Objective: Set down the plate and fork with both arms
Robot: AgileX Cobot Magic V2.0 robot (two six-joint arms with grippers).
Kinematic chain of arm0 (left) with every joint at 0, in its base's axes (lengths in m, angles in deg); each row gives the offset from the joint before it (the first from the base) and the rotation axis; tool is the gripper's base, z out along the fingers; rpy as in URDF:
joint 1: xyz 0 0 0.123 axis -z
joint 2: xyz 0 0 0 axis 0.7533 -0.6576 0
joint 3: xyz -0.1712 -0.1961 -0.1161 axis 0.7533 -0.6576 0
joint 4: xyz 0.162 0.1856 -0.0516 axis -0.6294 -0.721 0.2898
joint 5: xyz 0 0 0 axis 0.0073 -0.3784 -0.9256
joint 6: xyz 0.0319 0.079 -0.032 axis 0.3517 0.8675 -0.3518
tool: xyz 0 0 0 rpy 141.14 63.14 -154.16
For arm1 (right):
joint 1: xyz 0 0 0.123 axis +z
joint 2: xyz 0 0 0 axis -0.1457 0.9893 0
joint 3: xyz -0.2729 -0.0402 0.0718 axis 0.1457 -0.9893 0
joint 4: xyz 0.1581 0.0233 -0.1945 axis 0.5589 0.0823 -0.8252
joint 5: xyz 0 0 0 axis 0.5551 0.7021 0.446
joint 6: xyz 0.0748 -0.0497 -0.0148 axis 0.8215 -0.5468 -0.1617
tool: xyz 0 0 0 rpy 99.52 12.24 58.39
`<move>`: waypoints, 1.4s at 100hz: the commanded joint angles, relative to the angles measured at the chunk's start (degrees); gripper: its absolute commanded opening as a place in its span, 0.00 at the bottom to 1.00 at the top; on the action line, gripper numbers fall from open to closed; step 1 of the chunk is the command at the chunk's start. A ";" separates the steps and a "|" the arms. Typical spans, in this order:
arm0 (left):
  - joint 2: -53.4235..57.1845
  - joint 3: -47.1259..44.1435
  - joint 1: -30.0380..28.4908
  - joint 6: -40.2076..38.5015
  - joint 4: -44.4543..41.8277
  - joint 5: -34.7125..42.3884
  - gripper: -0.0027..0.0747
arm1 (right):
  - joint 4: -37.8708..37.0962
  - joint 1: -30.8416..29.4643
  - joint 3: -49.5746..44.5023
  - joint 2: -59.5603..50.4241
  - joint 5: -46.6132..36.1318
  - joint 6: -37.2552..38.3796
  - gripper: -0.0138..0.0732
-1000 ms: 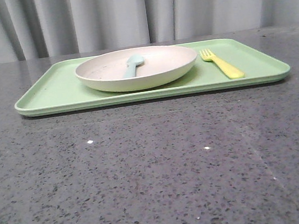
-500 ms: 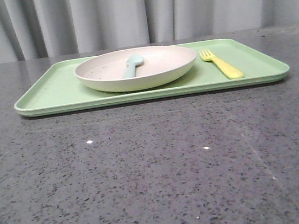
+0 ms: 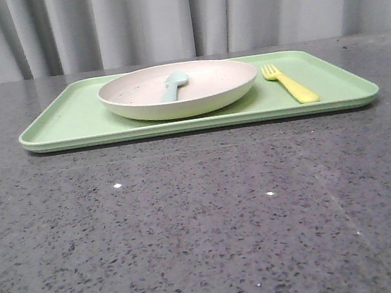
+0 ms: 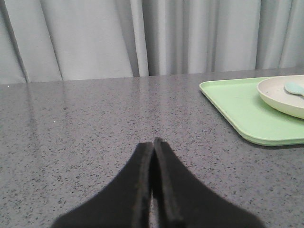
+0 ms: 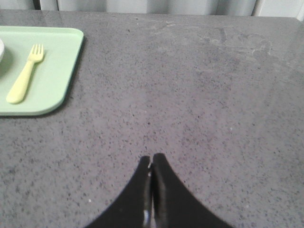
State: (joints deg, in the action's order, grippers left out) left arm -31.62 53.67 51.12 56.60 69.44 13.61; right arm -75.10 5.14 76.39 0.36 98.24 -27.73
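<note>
The cream plate (image 3: 206,90) sits on the light-green tray (image 3: 61,122) at the back of the table, with a pale blue spoon (image 3: 174,85) lying in it. The yellow fork (image 3: 290,83) lies on the tray to the right of the plate. The plate (image 4: 280,97) and tray also show in the left wrist view, the fork (image 5: 24,74) in the right wrist view. My left gripper (image 4: 153,141) is shut and empty over bare table left of the tray. My right gripper (image 5: 151,157) is shut and empty over bare table right of the tray. Neither gripper shows in the front view.
The dark speckled stone table (image 3: 206,225) stretches in front of the tray. Grey curtains (image 3: 177,14) hang behind the table's far edge.
</note>
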 commanded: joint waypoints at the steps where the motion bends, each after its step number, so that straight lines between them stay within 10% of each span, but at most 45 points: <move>1: 1.77 -0.70 -0.22 -0.17 0.21 4.81 0.01 | 3.93 -2.56 -0.35 -1.93 -5.03 -7.28 0.02; 36: 1.77 -0.70 -0.22 -0.17 0.21 4.81 0.01 | 22.96 -11.36 -10.23 -9.02 -20.58 -25.59 0.02; 74: 1.77 -0.70 -0.22 -0.17 0.21 4.81 0.01 | 21.58 -12.64 -21.77 -9.07 -37.56 -25.22 0.02; 140: 1.77 -0.70 -0.22 -0.17 0.21 4.81 0.01 | 17.95 -12.53 -23.79 -9.07 -38.81 -19.95 0.02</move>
State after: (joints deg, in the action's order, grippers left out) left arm -31.62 53.67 51.12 56.63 69.44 13.61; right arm -57.73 -7.25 52.24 -7.54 64.67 -46.85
